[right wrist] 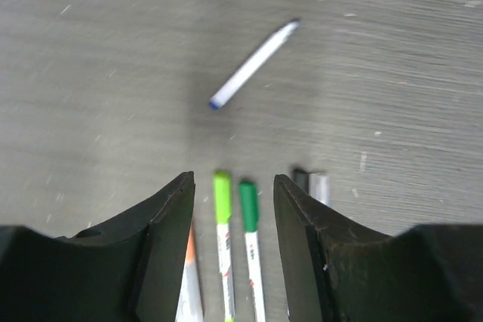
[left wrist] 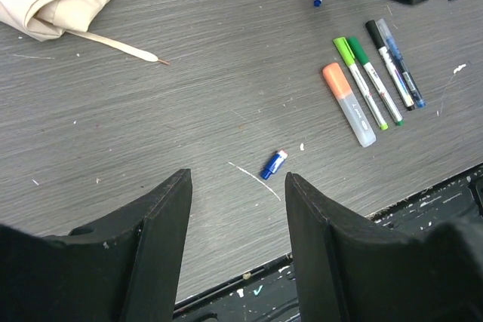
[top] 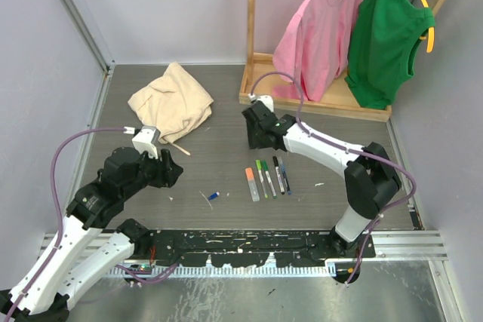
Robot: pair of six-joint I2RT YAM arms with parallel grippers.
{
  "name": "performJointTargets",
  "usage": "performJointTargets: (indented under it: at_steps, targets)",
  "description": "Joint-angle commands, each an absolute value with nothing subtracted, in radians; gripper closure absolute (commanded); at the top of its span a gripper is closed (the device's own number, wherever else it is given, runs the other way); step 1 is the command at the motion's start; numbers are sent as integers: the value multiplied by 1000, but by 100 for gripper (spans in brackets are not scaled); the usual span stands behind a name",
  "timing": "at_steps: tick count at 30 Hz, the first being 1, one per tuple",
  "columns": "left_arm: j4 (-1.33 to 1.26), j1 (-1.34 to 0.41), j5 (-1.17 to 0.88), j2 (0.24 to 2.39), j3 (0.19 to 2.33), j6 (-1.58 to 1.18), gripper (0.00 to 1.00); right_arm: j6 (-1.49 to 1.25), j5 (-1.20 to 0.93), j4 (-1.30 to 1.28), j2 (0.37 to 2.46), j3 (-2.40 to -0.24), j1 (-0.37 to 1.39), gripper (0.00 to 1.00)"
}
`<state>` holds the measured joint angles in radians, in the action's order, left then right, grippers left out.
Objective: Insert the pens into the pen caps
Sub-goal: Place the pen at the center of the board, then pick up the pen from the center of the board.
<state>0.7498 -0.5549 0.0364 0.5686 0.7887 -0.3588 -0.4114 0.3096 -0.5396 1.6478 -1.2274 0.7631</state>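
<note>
My right gripper (right wrist: 232,182), spread and empty, hovers over the bare pen (right wrist: 253,65); left gripper (left wrist: 236,177), spread too, faces the blue cap (left wrist: 274,164). Next I'd pinch each.

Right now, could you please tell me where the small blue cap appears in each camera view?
Top external: the blue cap lies alone, left of the light green pen.
Left wrist: near the centre, lower left of that pen.
Right wrist: not in it.
Shared landmark: the light green pen, visible in all three; in the right wrist view it lies at the bottom.
</note>
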Motion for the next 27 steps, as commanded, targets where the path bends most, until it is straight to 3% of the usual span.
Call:
performJointTargets:
  at_steps: [1,9,27]
  targets:
    - [732,-551,31,550,808,-357,46,-641,489,-521,1691,-1297,735,47]
    - [729,-551,32,539,800,-361,46,-752,538,-649,1906,-1487,713,43]
    - [721,-551,29,521,793,-364,46,-735,433,-560,2044,-1500,623,47]
